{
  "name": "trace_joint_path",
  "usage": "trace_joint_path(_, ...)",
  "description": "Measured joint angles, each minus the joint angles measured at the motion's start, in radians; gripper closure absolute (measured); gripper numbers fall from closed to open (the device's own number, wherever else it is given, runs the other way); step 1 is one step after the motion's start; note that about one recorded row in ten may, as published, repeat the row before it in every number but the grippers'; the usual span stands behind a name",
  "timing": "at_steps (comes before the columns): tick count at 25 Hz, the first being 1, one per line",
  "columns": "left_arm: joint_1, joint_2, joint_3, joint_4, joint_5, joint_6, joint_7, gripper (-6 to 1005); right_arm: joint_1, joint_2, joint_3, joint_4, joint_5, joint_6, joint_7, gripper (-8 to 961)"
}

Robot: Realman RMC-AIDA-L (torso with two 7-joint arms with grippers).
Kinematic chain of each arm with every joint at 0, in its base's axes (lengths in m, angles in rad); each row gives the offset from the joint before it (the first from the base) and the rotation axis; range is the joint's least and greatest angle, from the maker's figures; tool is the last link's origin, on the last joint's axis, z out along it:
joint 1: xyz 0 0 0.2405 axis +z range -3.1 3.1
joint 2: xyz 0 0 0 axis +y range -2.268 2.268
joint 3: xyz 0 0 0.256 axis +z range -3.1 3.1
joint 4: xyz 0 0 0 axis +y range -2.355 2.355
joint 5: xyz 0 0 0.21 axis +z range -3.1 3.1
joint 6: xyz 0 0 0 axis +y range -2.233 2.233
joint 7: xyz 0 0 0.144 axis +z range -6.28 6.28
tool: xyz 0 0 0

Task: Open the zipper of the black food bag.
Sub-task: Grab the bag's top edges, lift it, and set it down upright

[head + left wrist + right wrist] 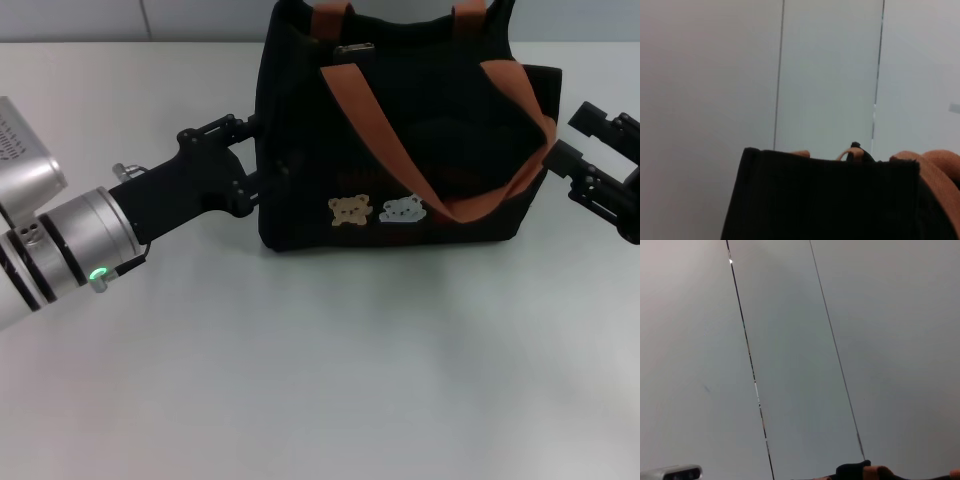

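Note:
The black food bag stands at the back middle of the table, with orange-brown straps draped over it and two bear patches on its front. A small silver pull tab of the zipper lies on the top edge near the back left. My left gripper is open, its spread fingers meeting the bag's left end. My right gripper is open at the bag's right end, one finger close to the corner and strap. The left wrist view shows the bag's end panel close up.
The grey-white table stretches in front of the bag. Pale wall panels stand behind it. The right wrist view shows mostly wall, with a sliver of strap at its lower edge.

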Motion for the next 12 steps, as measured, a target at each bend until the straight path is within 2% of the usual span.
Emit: trace_joint_path(12,0.023,0.0,-0.003,-0.013,-0.018,0.024,0.022,573,0.014,0.0,-0.005,0.032,0.0,0.043,-0.006,281)
